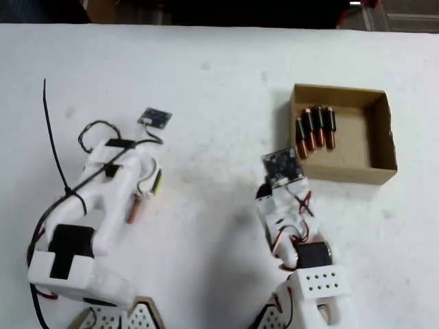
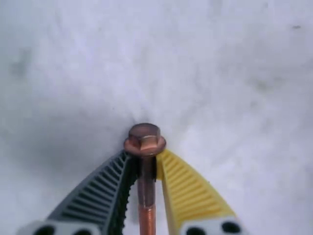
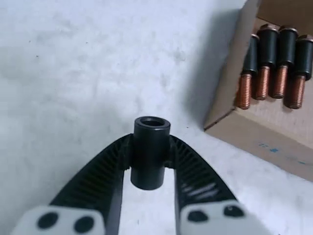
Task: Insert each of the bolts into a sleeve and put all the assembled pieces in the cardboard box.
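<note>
left gripper [image 2: 144, 164] grasps bolt [image 2: 145, 147] | right gripper [image 3: 148, 152] grasps sleeve [image 3: 149, 152] (upright)

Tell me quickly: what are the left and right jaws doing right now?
Left arm: jaws closed on a copper bolt, gripped just under its head.
Right arm: jaws closed on a black sleeve.

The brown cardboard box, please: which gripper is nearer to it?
The right gripper, holding a black sleeve, is beside the box; the left gripper is far across the white table.
</note>
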